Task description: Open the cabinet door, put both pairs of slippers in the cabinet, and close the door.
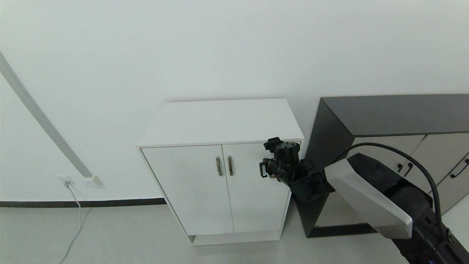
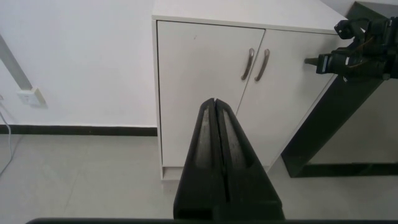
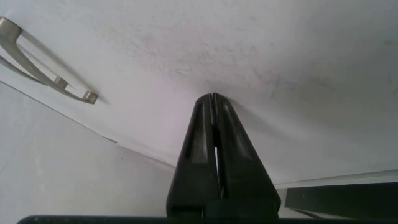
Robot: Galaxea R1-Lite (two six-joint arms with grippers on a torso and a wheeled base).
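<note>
Up against the right door [image 1: 253, 205] of the cabinet [image 1: 220, 121], outboard of the handles [image 1: 230, 165]: right gripper [image 3: 214, 102], fingers pressed together, pinching nothing. Both doors shut. Left gripper [image 2: 214, 106] back from the cabinet front, likewise pressed together, empty.

The robot's right arm [image 1: 370, 200] wears a glossy white, rounded shell over black segments. A thick black cable [image 1: 381, 145] arches above it toward a cluster of black cylindrical wrist joints [image 1: 287, 154] trimmed with thin looped wires. The right tool [image 3: 213, 99] and left tool [image 2: 214, 102] are matte black, each a pair of long tapering fingers with shallow lengthwise grooves.
</note>
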